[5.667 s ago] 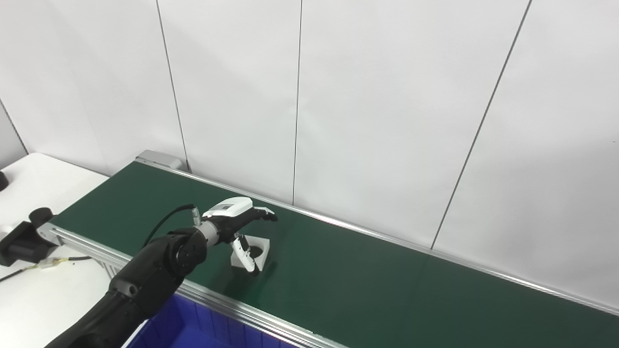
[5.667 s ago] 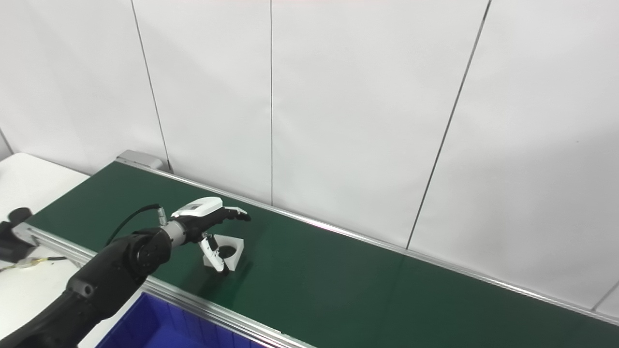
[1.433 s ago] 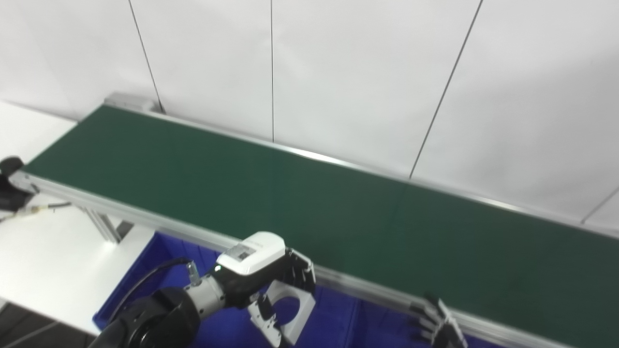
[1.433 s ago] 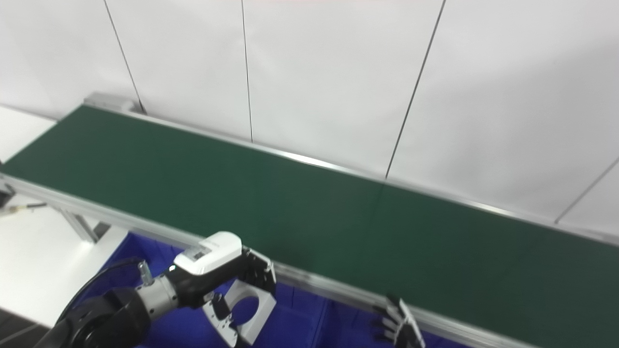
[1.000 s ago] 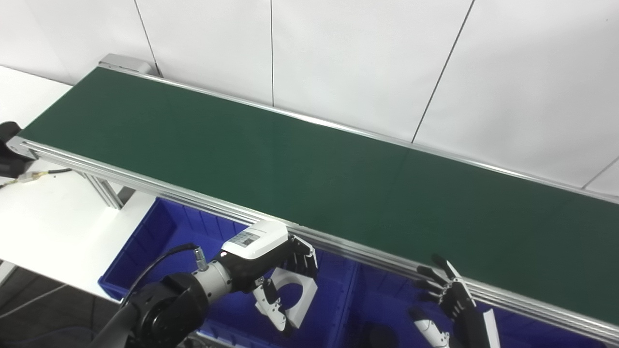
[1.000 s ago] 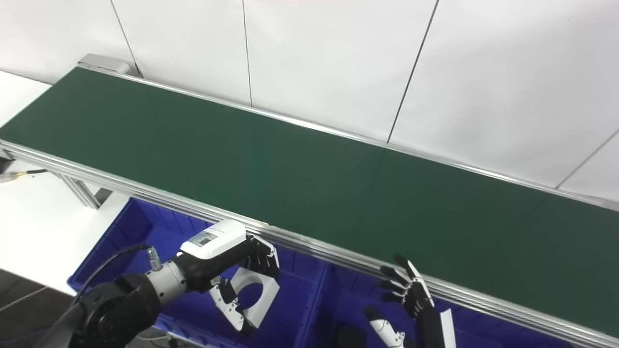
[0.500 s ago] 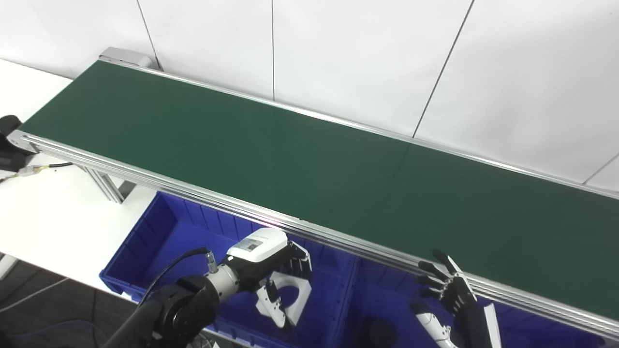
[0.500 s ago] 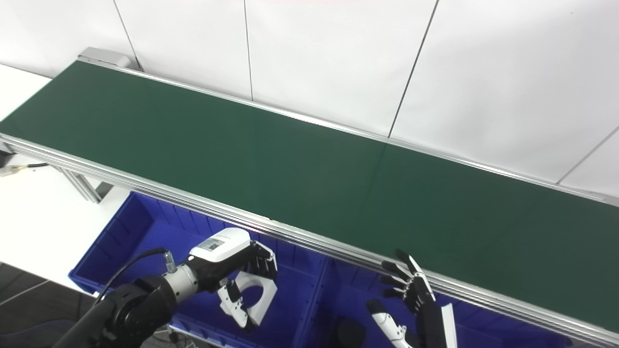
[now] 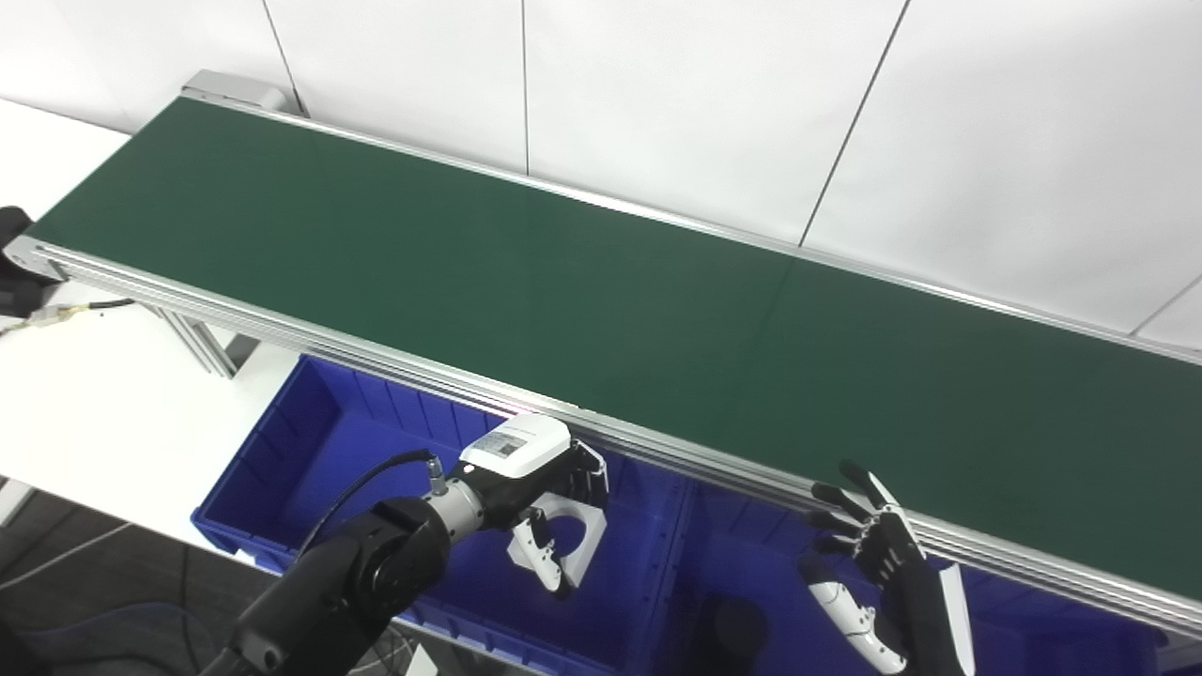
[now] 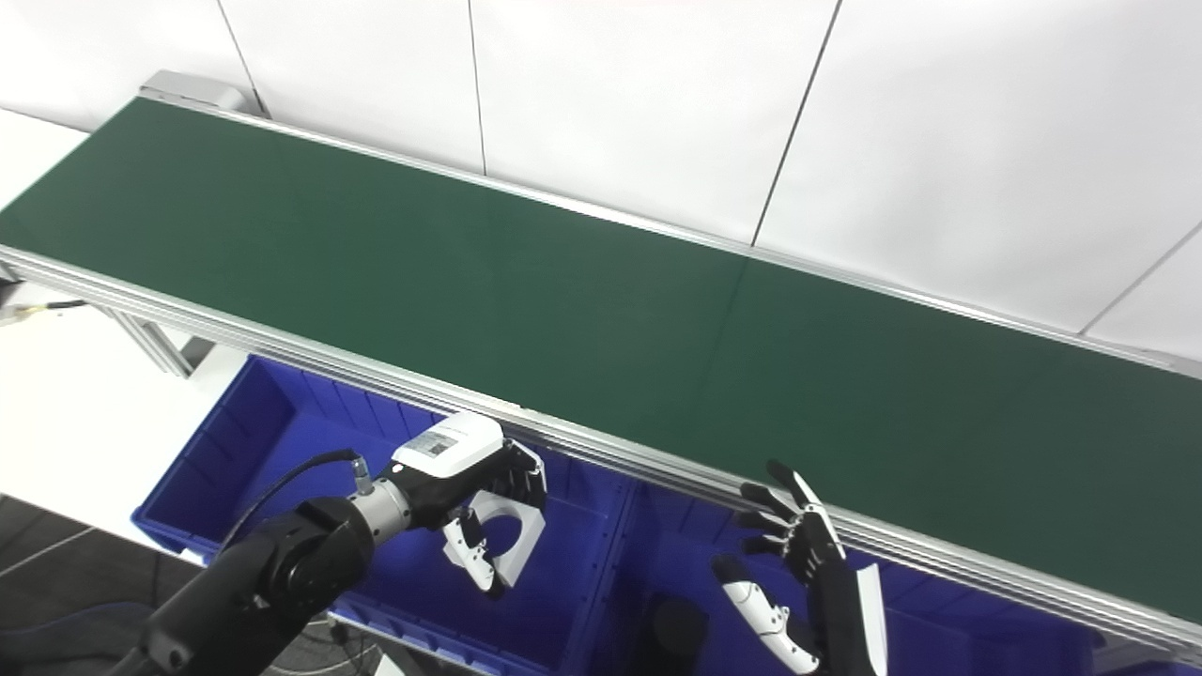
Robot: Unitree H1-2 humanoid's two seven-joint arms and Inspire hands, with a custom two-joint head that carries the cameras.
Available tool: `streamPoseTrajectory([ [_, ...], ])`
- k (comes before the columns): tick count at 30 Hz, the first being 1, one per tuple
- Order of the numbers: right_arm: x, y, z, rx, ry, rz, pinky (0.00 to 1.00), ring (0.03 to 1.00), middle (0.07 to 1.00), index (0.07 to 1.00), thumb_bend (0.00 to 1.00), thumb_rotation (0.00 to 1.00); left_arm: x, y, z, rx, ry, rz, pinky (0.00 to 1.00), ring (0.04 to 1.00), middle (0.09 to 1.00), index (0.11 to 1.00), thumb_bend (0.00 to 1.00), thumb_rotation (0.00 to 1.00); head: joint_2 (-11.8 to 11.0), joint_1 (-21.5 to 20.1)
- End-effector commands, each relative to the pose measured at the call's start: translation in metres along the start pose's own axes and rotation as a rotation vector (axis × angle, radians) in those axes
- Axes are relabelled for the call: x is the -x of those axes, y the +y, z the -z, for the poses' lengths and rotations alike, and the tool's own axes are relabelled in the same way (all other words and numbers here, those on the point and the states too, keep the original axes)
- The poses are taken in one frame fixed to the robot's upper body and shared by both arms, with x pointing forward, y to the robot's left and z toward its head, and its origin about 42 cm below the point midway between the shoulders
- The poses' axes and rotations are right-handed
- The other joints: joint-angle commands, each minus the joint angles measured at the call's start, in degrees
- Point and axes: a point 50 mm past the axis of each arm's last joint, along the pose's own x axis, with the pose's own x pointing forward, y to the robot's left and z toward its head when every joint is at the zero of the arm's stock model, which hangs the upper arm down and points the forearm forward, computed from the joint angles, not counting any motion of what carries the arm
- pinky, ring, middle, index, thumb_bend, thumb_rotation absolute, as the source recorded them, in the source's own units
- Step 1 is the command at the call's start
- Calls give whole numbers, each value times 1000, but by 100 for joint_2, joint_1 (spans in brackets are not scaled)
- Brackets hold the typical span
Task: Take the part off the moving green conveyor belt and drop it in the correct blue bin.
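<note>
Now the left hand [image 9: 537, 488], clenched on the white part [image 9: 563, 538], is held above the left blue bin [image 9: 282, 460], off the green conveyor belt [image 9: 526, 282], so only letting go seems left, while the right hand [image 9: 878, 563] waits with fingers spread.

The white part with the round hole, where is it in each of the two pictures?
Left eye view: the white part sits low, a little left of middle, held in the left hand over the left blue bin.
Right eye view: same part, farther left.
Shared landmark: the conveyor's silver front rail, just above the part in both.
</note>
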Motion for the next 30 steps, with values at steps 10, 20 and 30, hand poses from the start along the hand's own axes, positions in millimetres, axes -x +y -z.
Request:
streamPoseTrajectory([
  [10, -4, 3, -9, -12, -31, 6, 578, 676, 765, 871, 625, 507, -8, 10, -2, -8, -18, -25, 453, 448, 463, 512, 505, 0, -12, -44],
  [20, -3, 4, -8, -16, -30, 5, 582, 677, 765, 873, 623, 505, 2, 22, -6, 11, 4, 19, 750, 739, 743, 728, 771, 247, -39, -69],
  [30, -3, 5, -6, -22, -25, 5, 588, 683, 767, 876, 623, 497, 13, 38, -16, 56, 18, 33, 832, 862, 874, 886, 996, 433, -125, -135],
])
